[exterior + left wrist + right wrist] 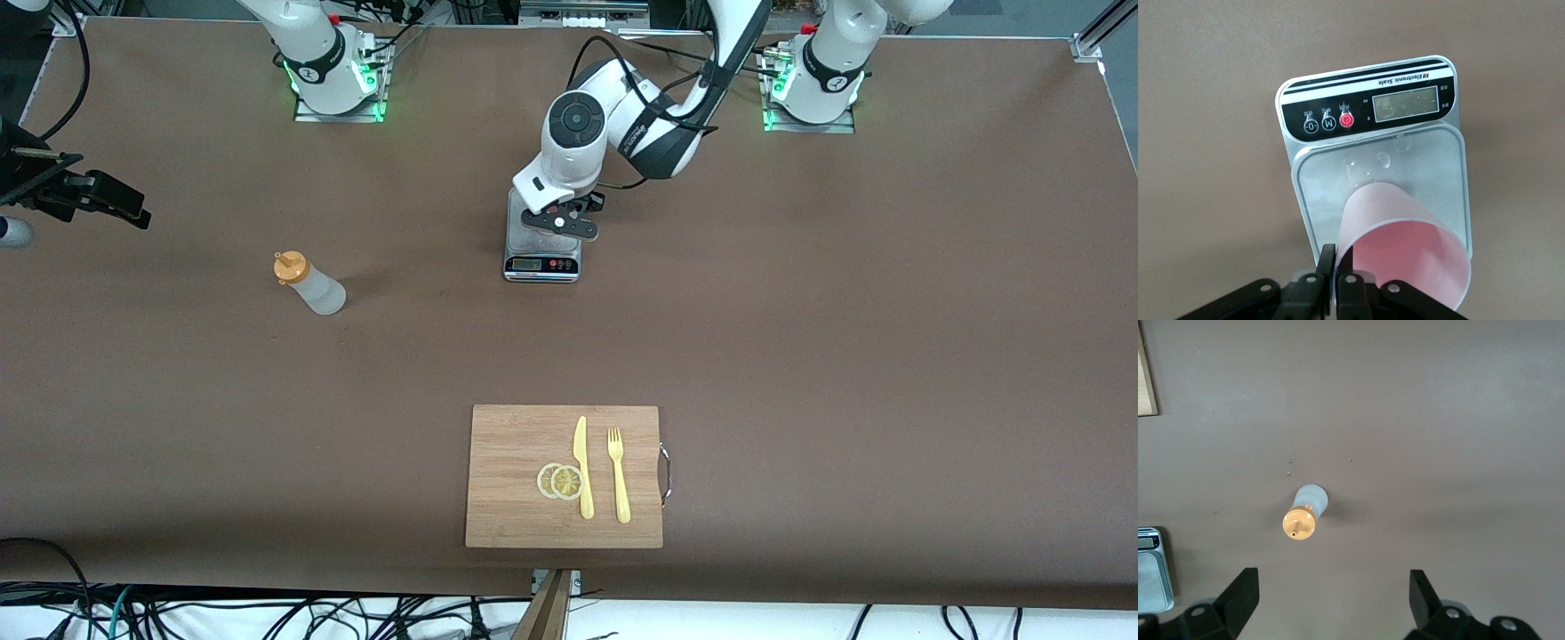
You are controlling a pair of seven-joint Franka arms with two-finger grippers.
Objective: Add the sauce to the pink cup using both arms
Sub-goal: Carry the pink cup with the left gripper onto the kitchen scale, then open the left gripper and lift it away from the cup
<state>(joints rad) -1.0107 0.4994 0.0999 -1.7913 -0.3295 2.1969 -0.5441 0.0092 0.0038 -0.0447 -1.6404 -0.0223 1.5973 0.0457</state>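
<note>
The pink cup stands on the steel plate of a small electronic scale at the middle of the table. My left gripper is shut on the cup's rim, one finger outside the wall and one inside. In the front view the left hand hangs over the scale and hides the cup. The sauce bottle, whitish with an orange cap, stands alone toward the right arm's end. My right gripper hovers high over the table beside the bottle, open and holding nothing.
A wooden cutting board lies near the front camera's edge of the table, carrying a yellow knife, a yellow fork and two lemon slices.
</note>
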